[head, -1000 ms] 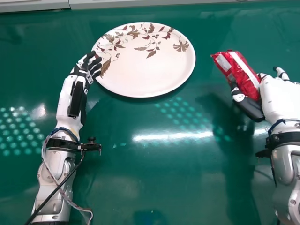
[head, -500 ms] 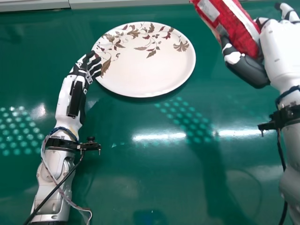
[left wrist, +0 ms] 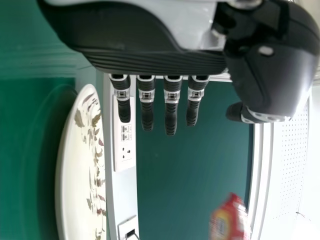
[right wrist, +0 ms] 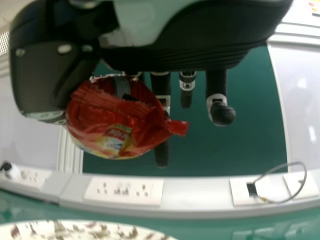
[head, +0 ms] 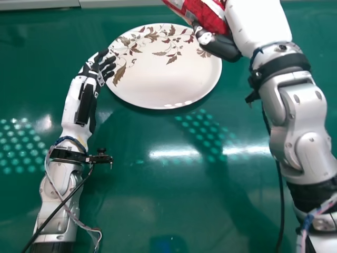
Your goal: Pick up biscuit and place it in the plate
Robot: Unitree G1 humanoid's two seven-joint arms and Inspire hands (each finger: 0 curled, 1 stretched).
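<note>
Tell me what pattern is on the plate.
Brown and dark red leaves and flowers on thin stems, over the off-white plate; the head view shows it best.

Green tbl (head: 158, 205), glossy w/ light reflections; white plate (head: 158, 88) w/ brown leaf & flower pattern lies flat on far part.
</note>
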